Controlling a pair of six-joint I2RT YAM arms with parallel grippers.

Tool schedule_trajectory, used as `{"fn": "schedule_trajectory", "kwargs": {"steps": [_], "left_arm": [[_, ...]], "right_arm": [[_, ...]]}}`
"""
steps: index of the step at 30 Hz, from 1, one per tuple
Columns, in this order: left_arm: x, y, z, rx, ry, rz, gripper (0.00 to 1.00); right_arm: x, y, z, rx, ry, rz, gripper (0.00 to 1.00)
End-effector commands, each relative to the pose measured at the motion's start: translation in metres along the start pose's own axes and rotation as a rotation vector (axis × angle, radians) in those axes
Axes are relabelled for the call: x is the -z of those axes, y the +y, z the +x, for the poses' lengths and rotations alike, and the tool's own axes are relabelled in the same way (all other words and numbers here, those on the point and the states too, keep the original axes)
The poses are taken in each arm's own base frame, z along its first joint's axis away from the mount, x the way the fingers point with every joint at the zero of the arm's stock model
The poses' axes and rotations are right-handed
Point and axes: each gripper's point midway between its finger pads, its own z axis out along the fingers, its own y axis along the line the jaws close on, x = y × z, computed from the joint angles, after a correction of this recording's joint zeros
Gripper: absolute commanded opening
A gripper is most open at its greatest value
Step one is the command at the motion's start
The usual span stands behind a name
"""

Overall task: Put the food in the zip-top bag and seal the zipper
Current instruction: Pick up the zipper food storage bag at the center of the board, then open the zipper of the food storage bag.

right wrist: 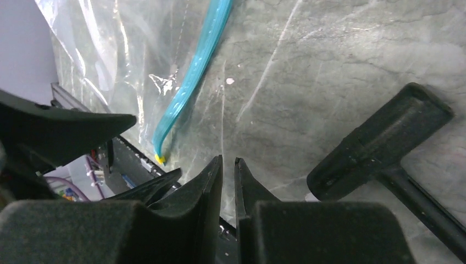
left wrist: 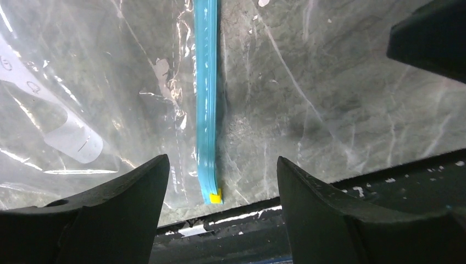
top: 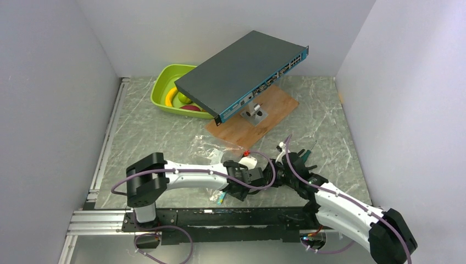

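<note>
The clear zip-top bag lies flat on the marble table, near the front edge. Its teal zipper ends in a yellow tab at the table edge. My left gripper is open, its fingers either side of the zipper's end and just above it. My right gripper is slightly open and empty, right of the zipper, close to the left gripper. The food lies in the lime-green tray: a yellow banana, a green apple and a red piece. The bag looks empty.
A grey network switch stands tilted on a mount over a wooden board, partly covering the tray. A black tool lies right of my right gripper. The black front rail runs along the table edge. White walls enclose the table.
</note>
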Motion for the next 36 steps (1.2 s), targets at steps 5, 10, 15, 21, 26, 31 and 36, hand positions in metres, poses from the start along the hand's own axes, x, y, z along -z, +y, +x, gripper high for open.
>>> {"fn": "schedule_trajectory", "kwargs": {"steps": [5,10,15,21,26,31,36], "left_arm": [[-0.017,0.007,-0.005,0.066,-0.019,0.088,0.75],[-0.031,0.008,0.001,0.123,-0.004,0.186,0.65],[-0.041,0.009,0.008,0.159,0.009,0.215,0.31],[-0.021,0.014,0.0,0.271,-0.097,0.361,0.0],[0.013,0.01,-0.014,0.382,-0.222,0.61,0.0],[0.039,0.005,-0.025,0.461,-0.293,0.781,0.0],[0.061,0.004,-0.035,0.515,-0.37,0.895,0.0]], "right_arm": [[-0.001,0.028,-0.008,0.007,-0.009,-0.137,0.16],[-0.004,0.029,-0.007,0.005,0.001,-0.139,0.16],[-0.008,0.029,-0.006,0.002,0.016,-0.14,0.16],[-0.008,0.047,-0.003,0.008,0.054,-0.239,0.16],[0.0,0.079,-0.008,-0.017,0.06,-0.374,0.19],[0.004,0.106,-0.014,-0.027,0.056,-0.446,0.23],[0.003,0.124,-0.006,0.005,0.064,-0.466,0.27]]}}
